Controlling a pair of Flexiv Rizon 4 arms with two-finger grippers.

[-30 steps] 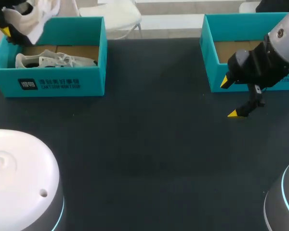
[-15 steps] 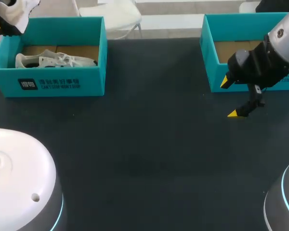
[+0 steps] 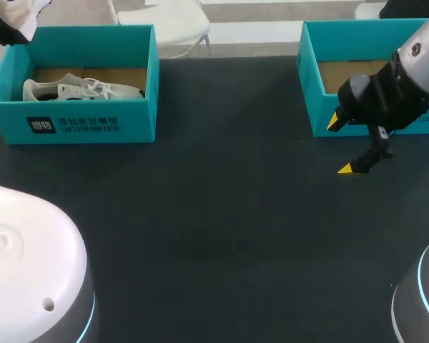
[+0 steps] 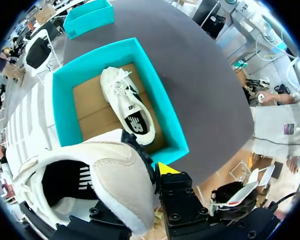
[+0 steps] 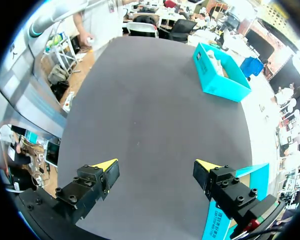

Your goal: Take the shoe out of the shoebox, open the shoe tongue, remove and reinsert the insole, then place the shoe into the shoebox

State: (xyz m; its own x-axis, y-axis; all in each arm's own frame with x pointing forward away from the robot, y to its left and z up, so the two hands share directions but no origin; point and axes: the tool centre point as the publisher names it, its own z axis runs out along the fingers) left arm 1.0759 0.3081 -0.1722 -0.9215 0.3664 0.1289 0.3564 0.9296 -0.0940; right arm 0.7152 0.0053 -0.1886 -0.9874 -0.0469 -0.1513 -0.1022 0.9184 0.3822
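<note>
Bright, even light falls from overhead. The dark bench point(image 3: 222, 214) takes it dully, with faint, soft shadows. In the left wrist view the held shoe point(image 4: 117, 180), close up, glows pale and strongly lit.

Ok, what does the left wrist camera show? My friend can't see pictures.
The left gripper holds a pale shoe up in the air. Below it, a teal shoebox sits on the dark table with a second shoe, a white one, lying inside.
</note>
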